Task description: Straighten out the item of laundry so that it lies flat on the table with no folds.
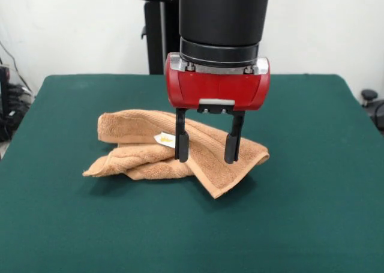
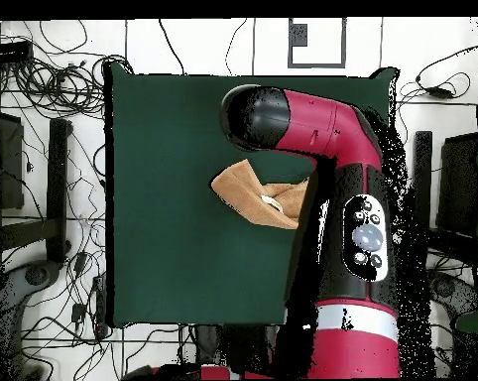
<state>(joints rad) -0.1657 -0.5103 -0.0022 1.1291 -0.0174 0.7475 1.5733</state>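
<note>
Front view shows the towel [image 1: 180, 150] lying bunched and folded over itself near the middle of the green surface [image 1: 312, 225], its white tag [image 1: 165, 139] facing up. The gripper [image 1: 207, 152] hangs over its right part with the fingers [image 1: 182, 146] spread apart and holding nothing, tips well above the top layer. I judge it is placed so to pinch a fold and pull it flat.

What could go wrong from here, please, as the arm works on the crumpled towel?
The open pincer hangs above several stacked folds of the towel, so closing lower down may pinch more than one layer and drag the bundle instead of spreading it. Its tips sit high, but pushing too far down might snag the green table cloth. The arm also hides part of the towel from overhead.
</note>
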